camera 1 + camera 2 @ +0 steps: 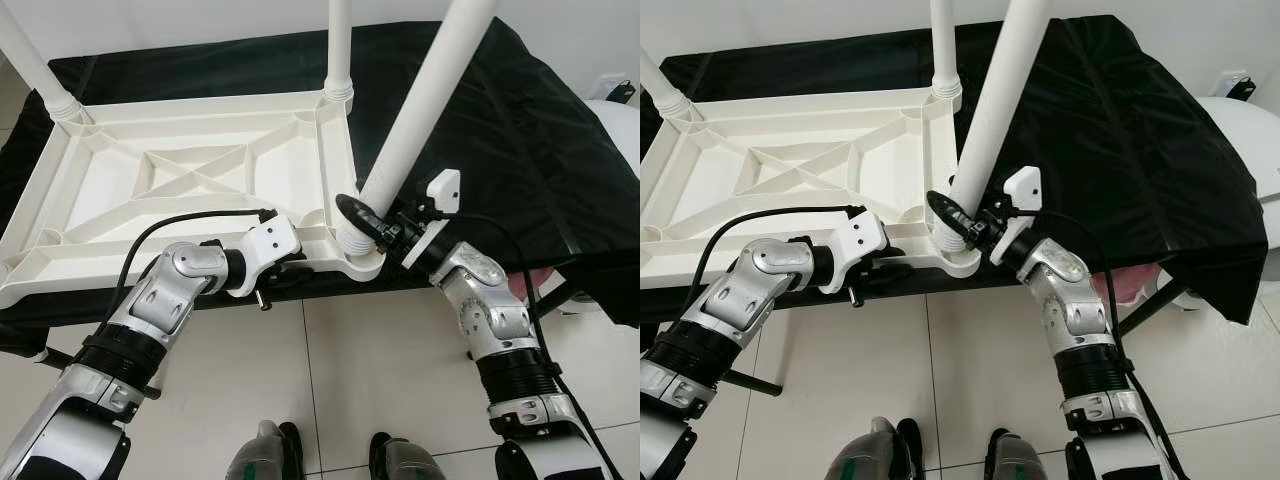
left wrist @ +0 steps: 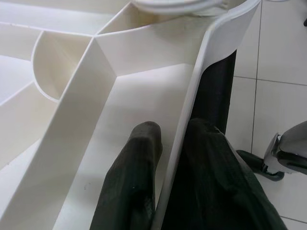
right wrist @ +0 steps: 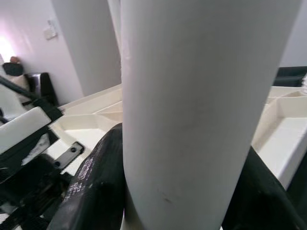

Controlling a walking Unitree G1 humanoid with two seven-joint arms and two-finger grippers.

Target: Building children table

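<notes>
Left pincer (image 2: 172, 158) is clamped on the upside-down tabletop's (image 1: 190, 180) near rim. Right pincer (image 1: 372, 222) grips the white leg (image 1: 420, 120) at the near-right corner socket; leg tops are cut off.

White ribbed tabletop (image 1: 190, 180) upside down on black-draped surface; near-corner leg (image 1: 425, 110) tilted, apparently not fully seated.

support: black-draped table (image 1: 520, 150) | on it: white tabletop (image 1: 180, 185) upside down, ribs up
</notes>
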